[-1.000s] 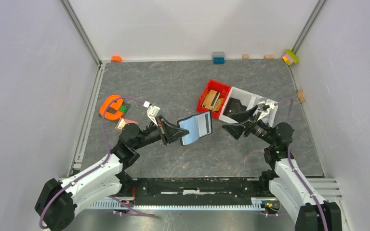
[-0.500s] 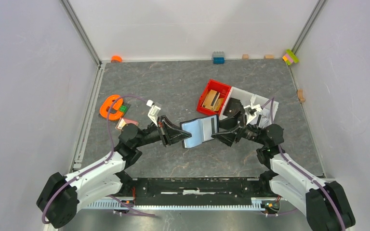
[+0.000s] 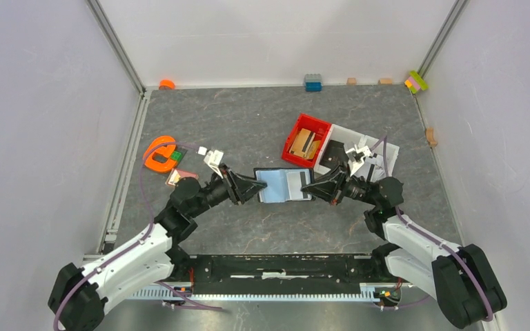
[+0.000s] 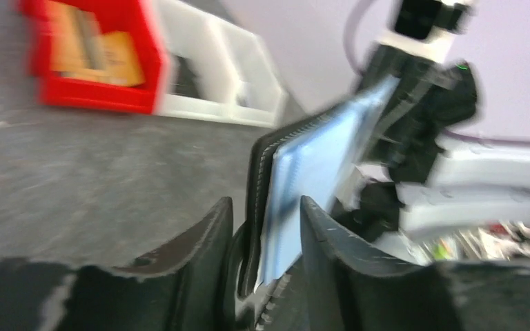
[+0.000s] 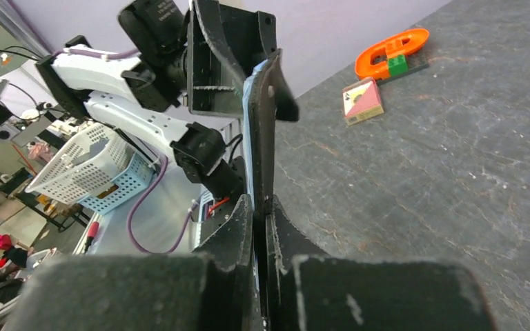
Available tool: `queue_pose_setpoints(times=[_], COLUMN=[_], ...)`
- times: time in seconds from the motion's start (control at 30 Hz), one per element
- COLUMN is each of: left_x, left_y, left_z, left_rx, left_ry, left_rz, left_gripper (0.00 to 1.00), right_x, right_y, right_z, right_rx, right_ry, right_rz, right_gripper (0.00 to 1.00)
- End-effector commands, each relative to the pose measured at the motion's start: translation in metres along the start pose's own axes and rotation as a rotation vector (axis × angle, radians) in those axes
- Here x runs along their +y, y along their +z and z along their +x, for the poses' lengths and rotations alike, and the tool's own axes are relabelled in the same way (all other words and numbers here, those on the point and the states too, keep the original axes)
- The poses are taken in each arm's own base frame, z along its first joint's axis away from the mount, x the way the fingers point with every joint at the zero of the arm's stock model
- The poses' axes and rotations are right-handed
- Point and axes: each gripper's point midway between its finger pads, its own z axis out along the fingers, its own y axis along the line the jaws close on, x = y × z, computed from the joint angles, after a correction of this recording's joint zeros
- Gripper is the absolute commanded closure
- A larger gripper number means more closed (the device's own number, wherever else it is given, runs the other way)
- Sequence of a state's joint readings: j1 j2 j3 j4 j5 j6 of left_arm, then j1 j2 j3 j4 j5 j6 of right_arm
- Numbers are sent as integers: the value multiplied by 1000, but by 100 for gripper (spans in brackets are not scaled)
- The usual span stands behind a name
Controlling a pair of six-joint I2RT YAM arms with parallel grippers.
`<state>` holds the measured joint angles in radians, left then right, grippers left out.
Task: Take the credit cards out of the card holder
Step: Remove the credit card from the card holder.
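Note:
The card holder (image 3: 276,186) hangs open above the table, black outside and pale blue inside, stretched between both grippers. Grey-white credit cards (image 3: 297,183) show as stripes in its right half. My right gripper (image 3: 310,189) is shut on the holder's right edge; the right wrist view shows the jaws (image 5: 261,207) pinched tight on the black edge (image 5: 263,124). My left gripper (image 3: 257,187) straddles the left edge. In the left wrist view its jaws (image 4: 266,214) stand apart around the holder (image 4: 317,158), with a gap on one side. A pinkish box (image 3: 179,176) lies on the table at the left.
A red bin (image 3: 297,131) with tan cards and a white bin (image 3: 379,148) stand just behind the right gripper. An orange ring piece (image 3: 157,153) lies left of the pinkish box. Small bricks, such as a blue one (image 3: 312,82), line the back wall.
My right gripper has moved in from the right and shut on the holder's right edge. The left jaws have loosened. The holder has swung to lie flatter between the arms.

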<state>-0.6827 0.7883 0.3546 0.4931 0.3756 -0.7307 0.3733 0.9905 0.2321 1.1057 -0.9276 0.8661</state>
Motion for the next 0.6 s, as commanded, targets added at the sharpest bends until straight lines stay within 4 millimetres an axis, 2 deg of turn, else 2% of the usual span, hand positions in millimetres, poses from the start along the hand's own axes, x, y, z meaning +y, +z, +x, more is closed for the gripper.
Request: queue_pose_setpoints(times=[0.0,0.13,0.2,0.23,0.27,0.33,0.43,0.57], left_x=[71,61,51,37,19,-5,-18,-32], left_y=[-22,-27,-28,-25,-20,-12,3,18], left_z=[-29,-37,-39,-40,-36,-27,-11,11], left_rx=[-126,-153,-161,-156,-138,-105,-9,92], left_ry=[70,95,112,126,150,170,161,130], left_rz=[-442,-415,-369,-298,-191,-47,33,141], left_gripper=[44,37,35,35,40,50,57,59], right_x=[-13,-33,-45,-49,-49,-45,-40,-33], right_y=[4,5,3,1,1,1,0,3], right_z=[0,5,6,7,6,3,1,4], right_rx=[-3,-8,-16,-22,-29,-40,-51,-36], right_ry=[26,73,80,81,81,78,80,103], right_rz=[44,125,185,210,217,206,193,155], right_gripper=[100,100,100,100,100,100,100,100])
